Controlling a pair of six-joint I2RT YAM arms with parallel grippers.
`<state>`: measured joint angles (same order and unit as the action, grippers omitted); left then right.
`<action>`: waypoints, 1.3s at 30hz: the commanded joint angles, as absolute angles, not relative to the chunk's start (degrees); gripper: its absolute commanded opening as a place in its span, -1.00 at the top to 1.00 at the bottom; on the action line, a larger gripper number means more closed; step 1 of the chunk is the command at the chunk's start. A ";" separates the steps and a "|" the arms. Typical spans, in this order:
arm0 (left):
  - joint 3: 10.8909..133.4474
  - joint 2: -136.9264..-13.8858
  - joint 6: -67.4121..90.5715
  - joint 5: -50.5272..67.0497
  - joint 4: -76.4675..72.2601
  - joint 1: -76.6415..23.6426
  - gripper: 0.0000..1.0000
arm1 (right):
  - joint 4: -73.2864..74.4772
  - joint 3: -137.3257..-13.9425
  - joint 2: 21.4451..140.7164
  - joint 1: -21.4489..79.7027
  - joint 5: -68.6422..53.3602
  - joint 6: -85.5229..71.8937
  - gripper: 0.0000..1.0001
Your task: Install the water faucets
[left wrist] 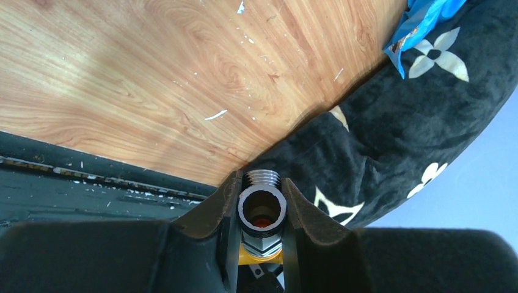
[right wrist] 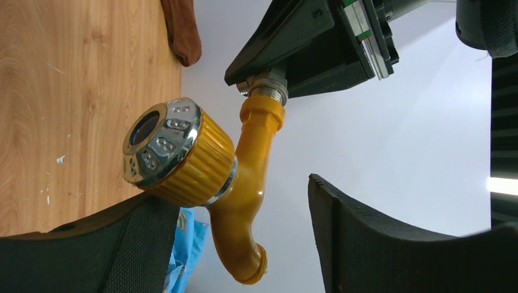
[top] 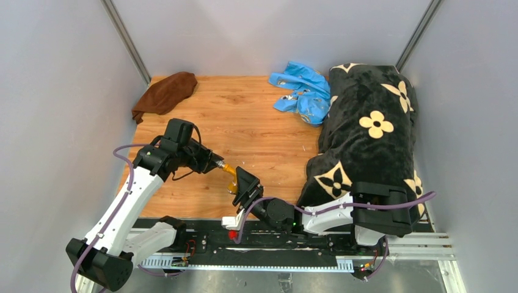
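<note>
My left gripper (top: 215, 163) is shut on the silver-grey fitting (left wrist: 262, 207), whose open threaded end faces the left wrist camera. The brass-orange bent tap spout (right wrist: 247, 195) hangs from that fitting (right wrist: 267, 86), held above the wooden table (top: 244, 116). Its round ribbed knob with a silver end (right wrist: 174, 152) points toward the table. My right gripper (top: 242, 186) is open, with its fingers on either side of the spout (right wrist: 235, 189). The left finger (right wrist: 91, 250) lies just under the knob; whether it touches is unclear. The right finger (right wrist: 397, 238) stands well apart.
A black blanket with cream flowers (top: 372, 134) covers the table's right side. A bright blue plastic bag (top: 302, 91) lies at the back beside it. A brown cloth (top: 166, 93) lies at the back left corner. A black rail (top: 275, 244) runs along the near edge.
</note>
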<state>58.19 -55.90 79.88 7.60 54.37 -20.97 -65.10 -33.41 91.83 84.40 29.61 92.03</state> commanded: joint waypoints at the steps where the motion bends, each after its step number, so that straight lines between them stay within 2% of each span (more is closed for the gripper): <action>1: 59.17 -55.90 79.91 8.70 54.40 -20.83 1.00 | -71.20 -35.27 93.99 85.10 28.92 93.43 -0.41; 5: 59.06 -56.14 79.99 9.09 54.45 -20.82 1.00 | -73.47 -35.76 95.78 85.16 29.09 94.41 -0.21; 9: 58.90 -56.14 79.89 9.14 54.33 -20.79 1.00 | -74.51 -35.68 96.34 85.29 29.09 93.88 0.12; 16: 58.46 -56.95 79.14 9.02 54.21 -20.83 1.00 | -77.27 -35.36 97.09 84.52 29.96 84.67 0.97; 21: 57.12 -55.64 77.86 9.24 50.39 -20.81 1.00 | -71.66 -34.28 90.90 83.58 25.28 62.68 0.99; 27: 46.05 -50.62 77.89 9.89 23.57 -20.87 1.00 | -65.88 -32.30 83.46 76.21 13.25 27.93 0.99; 32: 41.41 -46.64 73.13 8.38 13.82 -20.83 1.00 | -72.27 -27.79 81.41 68.53 3.81 3.98 0.99; 39: 32.04 -40.09 69.17 8.54 -3.54 -20.91 1.00 | -86.69 -23.34 85.37 59.45 -3.59 -23.78 0.99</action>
